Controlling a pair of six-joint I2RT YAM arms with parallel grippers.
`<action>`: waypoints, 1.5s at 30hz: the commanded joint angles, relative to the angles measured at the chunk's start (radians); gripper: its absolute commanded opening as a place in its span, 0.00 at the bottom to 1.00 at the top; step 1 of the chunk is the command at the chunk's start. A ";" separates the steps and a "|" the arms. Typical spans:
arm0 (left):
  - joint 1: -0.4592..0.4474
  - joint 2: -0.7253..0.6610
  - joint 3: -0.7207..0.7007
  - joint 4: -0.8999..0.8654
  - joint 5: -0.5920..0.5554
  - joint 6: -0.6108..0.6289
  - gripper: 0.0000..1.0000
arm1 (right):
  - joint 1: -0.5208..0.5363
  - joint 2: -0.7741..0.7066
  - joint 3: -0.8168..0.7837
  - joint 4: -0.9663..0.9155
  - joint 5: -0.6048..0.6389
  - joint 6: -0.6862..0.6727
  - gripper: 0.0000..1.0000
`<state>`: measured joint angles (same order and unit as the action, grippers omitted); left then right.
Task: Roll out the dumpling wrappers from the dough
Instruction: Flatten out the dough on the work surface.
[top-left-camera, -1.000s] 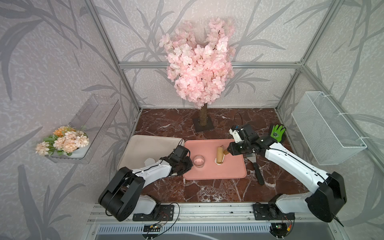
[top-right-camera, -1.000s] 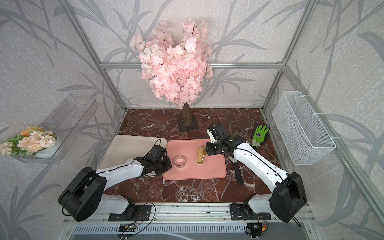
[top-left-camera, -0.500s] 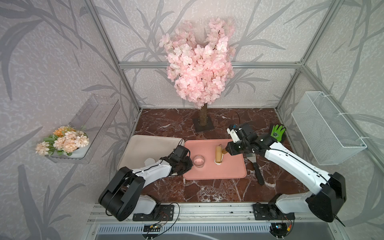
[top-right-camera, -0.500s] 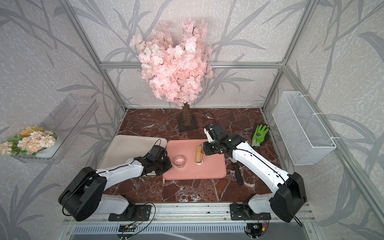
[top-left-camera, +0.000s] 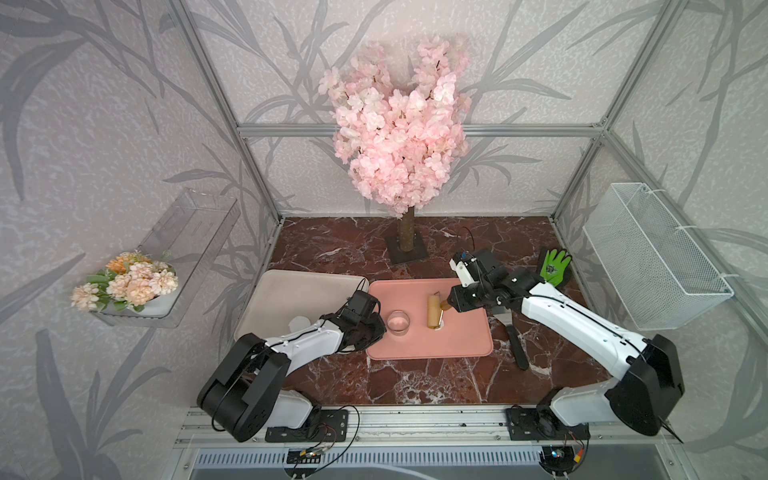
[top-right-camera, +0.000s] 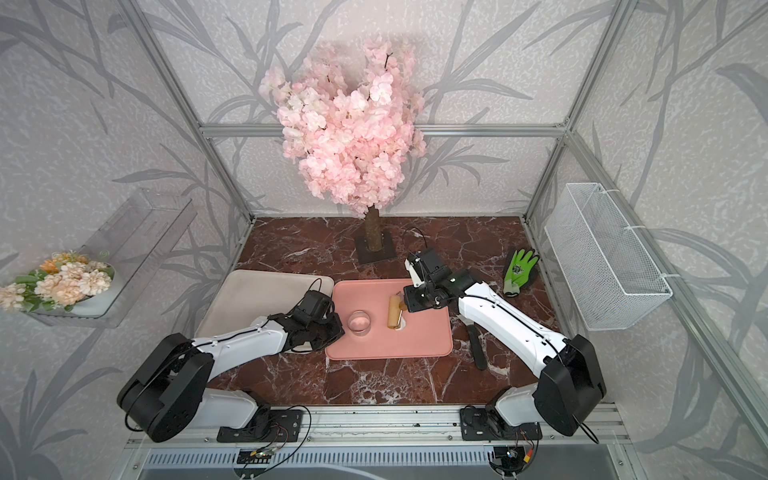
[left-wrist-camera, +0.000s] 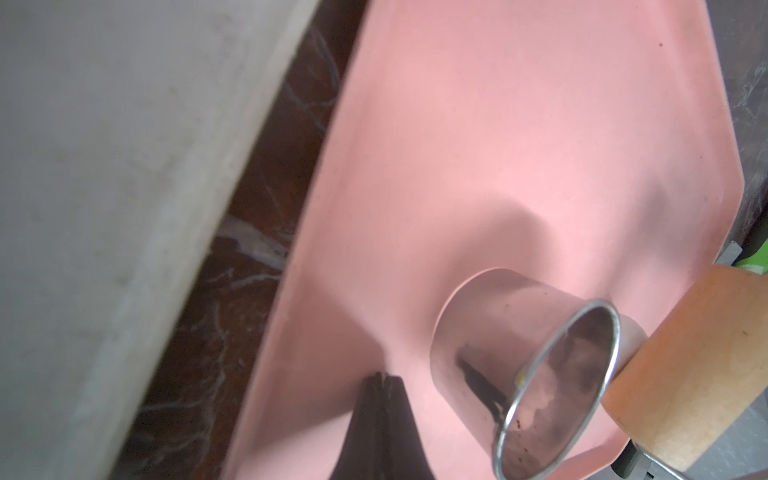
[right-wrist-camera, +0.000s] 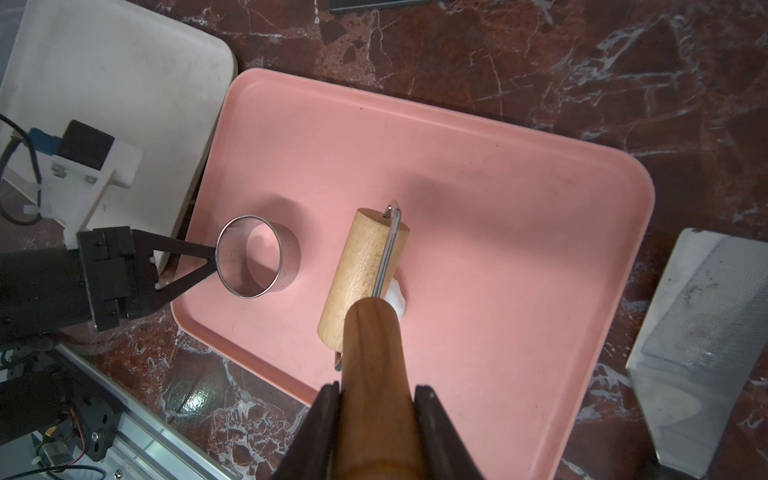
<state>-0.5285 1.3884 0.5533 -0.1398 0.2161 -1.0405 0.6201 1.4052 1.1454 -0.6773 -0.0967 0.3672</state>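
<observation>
On the pink tray (top-left-camera: 461, 340) lies the wooden rolling pin (top-left-camera: 434, 311), its roller over the dough (right-wrist-camera: 395, 297). Only a small white bit of dough shows beside the roller (right-wrist-camera: 361, 278). My right gripper (right-wrist-camera: 376, 395) is shut on the pin's brown handle (right-wrist-camera: 374, 365), just right of the roller in both top views (top-right-camera: 409, 301). The metal ring cutter (top-left-camera: 399, 322) stands upright on the tray's left part. My left gripper (left-wrist-camera: 381, 376) is shut and empty, its tips almost touching the cutter (right-wrist-camera: 257, 262). A thin white dumpling wrapper (top-left-camera: 300, 323) lies on the beige tray (top-left-camera: 291, 291).
A metal scraper (top-left-camera: 515, 340) with a black handle lies right of the pink tray, and a green glove (top-left-camera: 555, 266) lies behind it. The blossom tree's trunk (top-left-camera: 406, 237) stands at the back middle. A white wire basket (top-left-camera: 652, 257) hangs on the right wall.
My right gripper has shifted the rolling pin slightly to the left across the pink tray. The left arm and the ring cutter have stayed put.
</observation>
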 joint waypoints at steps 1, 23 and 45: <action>0.000 0.025 -0.018 -0.060 -0.007 0.002 0.00 | -0.032 -0.013 -0.038 -0.043 0.079 -0.025 0.00; -0.001 0.032 -0.020 -0.051 0.000 0.002 0.00 | -0.026 0.034 -0.031 0.051 -0.015 0.023 0.00; -0.001 0.030 -0.019 -0.053 0.002 0.000 0.00 | -0.033 -0.070 -0.036 0.009 0.020 -0.013 0.00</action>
<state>-0.5285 1.3945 0.5533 -0.1265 0.2287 -1.0405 0.5915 1.3308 1.1210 -0.6746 -0.0849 0.3664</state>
